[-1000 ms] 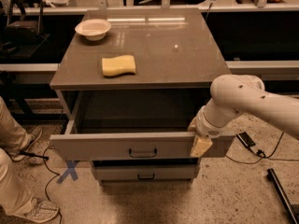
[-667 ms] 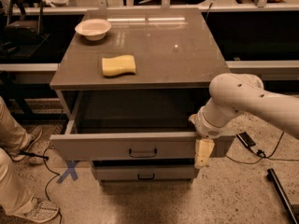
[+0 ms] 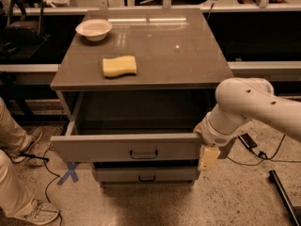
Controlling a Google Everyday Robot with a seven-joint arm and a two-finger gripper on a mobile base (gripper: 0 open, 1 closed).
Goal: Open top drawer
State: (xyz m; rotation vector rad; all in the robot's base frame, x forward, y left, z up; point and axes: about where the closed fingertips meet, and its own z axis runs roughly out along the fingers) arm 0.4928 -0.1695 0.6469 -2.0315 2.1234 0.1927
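Fingers [image 3: 208, 159] first: from my seat I can tell they are parted, since two show, one on each side of the top drawer's front panel, pointing down at the floor. The gripper [image 3: 209, 157] hangs at the right end of the top drawer [image 3: 108, 147], touching or just beside its front corner and well to the right of the black handle [image 3: 144, 153]. It has nothing in its grasp that I can see.

The top drawer stands well out from the cabinet [image 3: 178, 55], its front panel overhanging the floor and its dark inside open to view. Under it, a lower drawer [image 3: 141, 174] sits a little forward of the cabinet face.

The arm [image 3: 249, 105] comes in from the right, its thick white elbow just off the cabinet's right front corner. Floor on that side is tight: a cable and a small black plug [image 3: 249, 142] lie near the gripper, and a black bar [image 3: 282, 192] slants across the lower right corner.

On the left, a person's legs and shoes [image 3: 40, 212] stand near the drawer's left end, with a thin cable and a blue tape cross [image 3: 69, 172] on the floor between. Straight in front of the drawer the floor is bare speckled stone.

On the cabinet's top sit a white bowl [image 3: 94, 28] at the back left and a yellow sponge [image 3: 120, 66] nearer the front edge.
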